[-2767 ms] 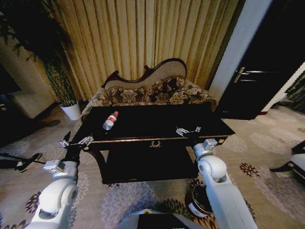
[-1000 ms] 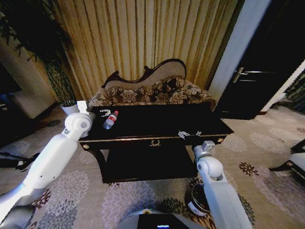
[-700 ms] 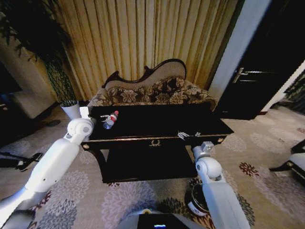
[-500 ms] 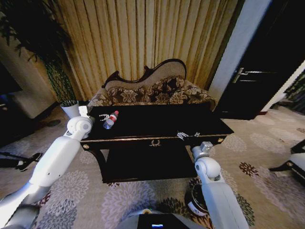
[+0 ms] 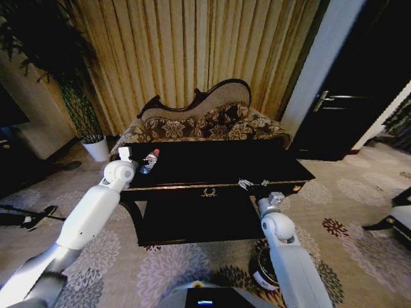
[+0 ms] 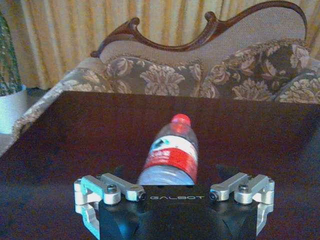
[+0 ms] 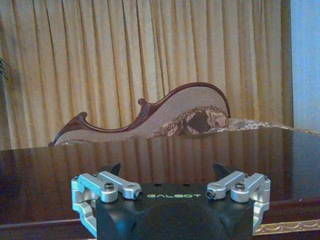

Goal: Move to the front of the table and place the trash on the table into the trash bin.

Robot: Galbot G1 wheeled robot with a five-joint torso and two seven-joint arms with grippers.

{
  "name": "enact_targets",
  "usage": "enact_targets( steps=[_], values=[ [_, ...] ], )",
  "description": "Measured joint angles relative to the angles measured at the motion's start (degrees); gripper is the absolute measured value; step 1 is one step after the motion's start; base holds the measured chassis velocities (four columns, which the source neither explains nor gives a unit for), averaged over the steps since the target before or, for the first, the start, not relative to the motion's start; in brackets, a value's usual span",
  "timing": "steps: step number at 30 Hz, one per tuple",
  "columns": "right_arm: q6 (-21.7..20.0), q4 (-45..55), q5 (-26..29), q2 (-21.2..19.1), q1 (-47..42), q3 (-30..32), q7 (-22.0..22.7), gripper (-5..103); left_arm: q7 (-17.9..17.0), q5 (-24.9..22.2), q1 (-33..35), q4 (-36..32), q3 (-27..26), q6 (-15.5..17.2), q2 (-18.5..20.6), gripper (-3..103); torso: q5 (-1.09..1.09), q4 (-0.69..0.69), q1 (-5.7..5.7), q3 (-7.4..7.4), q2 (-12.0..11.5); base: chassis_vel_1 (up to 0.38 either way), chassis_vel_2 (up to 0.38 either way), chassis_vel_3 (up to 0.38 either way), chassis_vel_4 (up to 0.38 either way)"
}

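Dark desk [image 5: 212, 168], bottle approach.
Left pincer [image 6: 174, 192] spread wide, bottle [image 6: 171, 157] lying directly ahead for grasping; right pincer [image 7: 171, 191] wide, idle.

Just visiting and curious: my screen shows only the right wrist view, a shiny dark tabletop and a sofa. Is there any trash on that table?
Observer: Yes, a clear plastic bottle with a red label lies on its side at the glossy dark wooden table's far left.
Operator: Is anything reaching for it?
Observer: The left gripper, open, points at the bottle's base.
Operator: Where would it go?
Observer: A small round dark bin stands on the carpet beside the right arm.
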Motion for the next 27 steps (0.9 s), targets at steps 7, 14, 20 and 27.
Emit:
enact_targets(
  steps=[7,14,20,27],
  values=[
    [0.18,-0.37,0.00,-0.03,0.05,-0.08,0.00,100,-2.49,-0.03,1.43,-2.64,0.96,-0.02,-0.79,100,0.01,0.00,0.00,0.00,0.00,0.000,0.000,0.000,0.000],
    [0.34,-0.67,-0.01,0.06,0.06,-0.14,0.00,100,-3.74,-0.08,2.77,-3.94,0.88,-0.02,-0.66,100,0.00,0.00,0.00,0.00,0.00,0.000,0.000,0.000,0.000],
    [0.45,-0.92,-0.04,0.09,0.11,-0.24,0.00,100,-4.22,-0.13,4.01,-4.52,0.01,-0.02,0.21,100,0.00,0.01,0.00,0.00,0.00,0.000,0.000,0.000,0.000],
    [0.58,-1.04,-0.23,0.34,0.15,-0.42,0.00,100,-4.20,-0.20,5.12,-4.80,-0.75,-0.02,0.70,100,0.00,0.01,0.00,0.00,0.00,0.000,0.000,0.000,0.000]
  ],
)
